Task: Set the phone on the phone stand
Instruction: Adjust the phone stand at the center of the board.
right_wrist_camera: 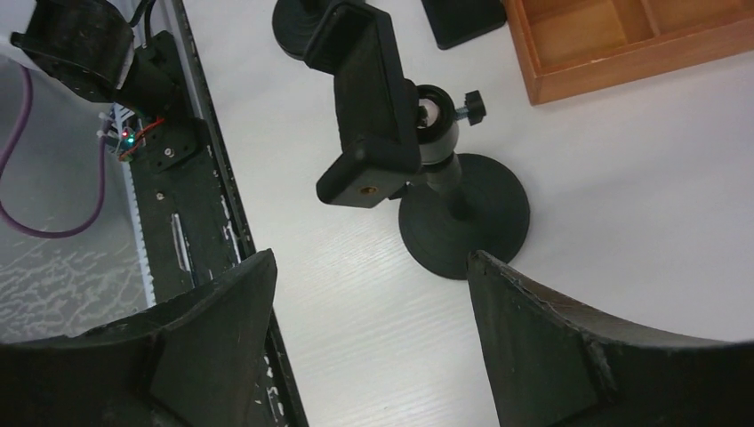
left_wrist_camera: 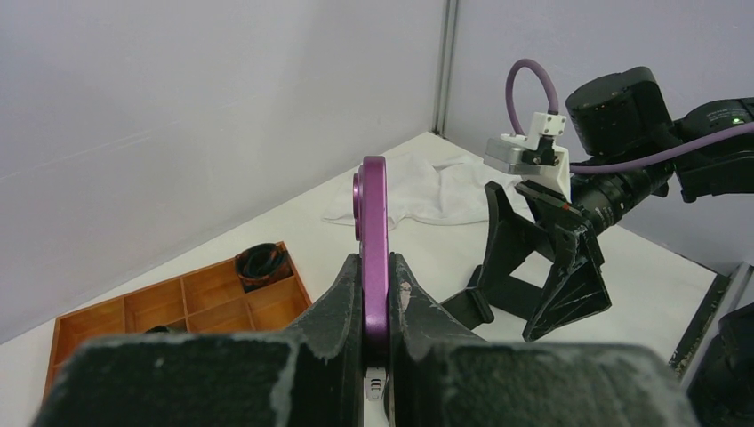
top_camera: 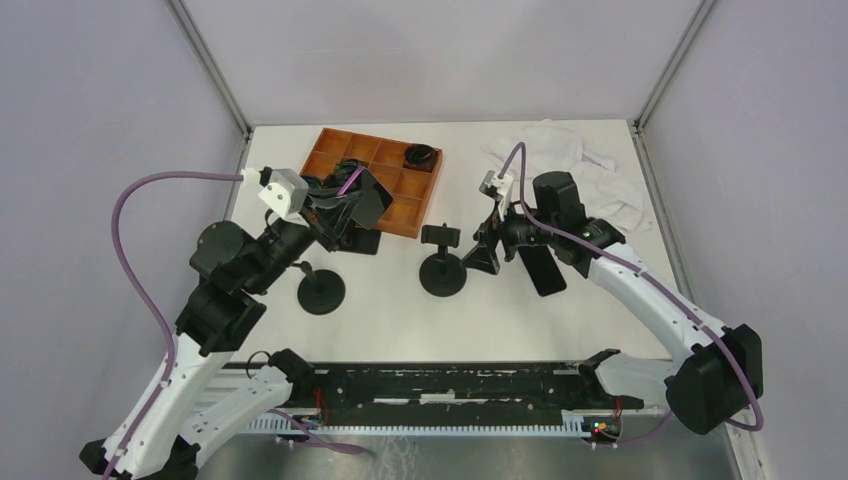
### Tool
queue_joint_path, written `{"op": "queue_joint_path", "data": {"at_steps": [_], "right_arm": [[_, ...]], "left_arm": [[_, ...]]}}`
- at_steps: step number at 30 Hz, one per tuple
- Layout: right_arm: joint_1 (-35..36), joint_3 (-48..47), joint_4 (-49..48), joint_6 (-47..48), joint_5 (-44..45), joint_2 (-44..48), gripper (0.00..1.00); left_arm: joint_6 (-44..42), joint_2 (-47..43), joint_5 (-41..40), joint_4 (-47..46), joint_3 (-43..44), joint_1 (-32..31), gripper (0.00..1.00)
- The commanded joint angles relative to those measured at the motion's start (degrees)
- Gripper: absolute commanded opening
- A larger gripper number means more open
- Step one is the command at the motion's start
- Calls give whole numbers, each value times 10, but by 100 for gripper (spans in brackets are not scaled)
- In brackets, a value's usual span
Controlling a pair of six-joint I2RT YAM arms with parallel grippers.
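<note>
While you look at the left of the desk (top_camera: pixel 400 320), note that the left gripper (top_camera: pixel 350 205) is clenched on the purple phone (left_wrist_camera: pixel 374 231). The left wrist view shows the phone edge-on and upright, pinched between the two fingers (left_wrist_camera: pixel 342 298), with its upper half standing clear above them. That gripper hangs over the near edge of the orange tray (top_camera: pixel 375 180), which sits at the far side of the desk and has a black ring (top_camera: pixel 422 155) in its far right compartment. Just nearer than the left gripper you have a second round black base (top_camera: pixel 320 290); its top is hidden by the arm, so you cannot tell what it carries. To the right of that, about mid-desk, stands the phone stand (top_camera: pixel 440 262): a round black foot, a short stem and a black clamp plate tilted on a ball joint, with nothing in it. The phone is well apart from it, up and to its left. Just right of the stand is the right gripper (top_camera: pixel 487 255), released with its jaws spread wide; the right wrist view frames the stand between its fingers (right_wrist_camera: pixel 213 329) without either one touching it. At the far right corner lies a crumpled white cloth (top_camera: pixel 580 160).
</note>
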State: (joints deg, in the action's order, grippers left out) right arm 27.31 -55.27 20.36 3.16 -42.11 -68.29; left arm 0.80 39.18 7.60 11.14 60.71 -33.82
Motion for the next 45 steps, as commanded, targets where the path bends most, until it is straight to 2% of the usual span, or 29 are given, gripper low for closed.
{"op": "queue_joint_path", "data": {"at_steps": [1,6,15,21,29,35,40,44,45], "right_arm": [[18,-35,-36,-50,-24,-16,85],[23,-59,-46,-75,9,-51,85],[24,-99,-58,-79,-21,-83,60],[23,-142,-14,-21,-21,-107,41],[5,-199,45,57,-58,-150,31],[-21,-258,120,140,-103,-206,30],[-25,-297,154,175,-96,-227,34],[-26,-300,158,180,-87,-226,39],[-26,-299,159,181,-84,-224,43]], "left_arm": [[15,-12,-5,-42,10,3,2],[21,-11,1,-42,13,3,2],[22,-17,3,-26,16,3,2],[21,-18,11,-20,16,3,2],[18,-24,16,-11,14,3,2],[16,-27,21,-5,16,3,2],[16,-31,23,-1,15,3,2],[16,-32,26,-1,14,3,2],[17,-32,26,-2,13,3,2]]}}
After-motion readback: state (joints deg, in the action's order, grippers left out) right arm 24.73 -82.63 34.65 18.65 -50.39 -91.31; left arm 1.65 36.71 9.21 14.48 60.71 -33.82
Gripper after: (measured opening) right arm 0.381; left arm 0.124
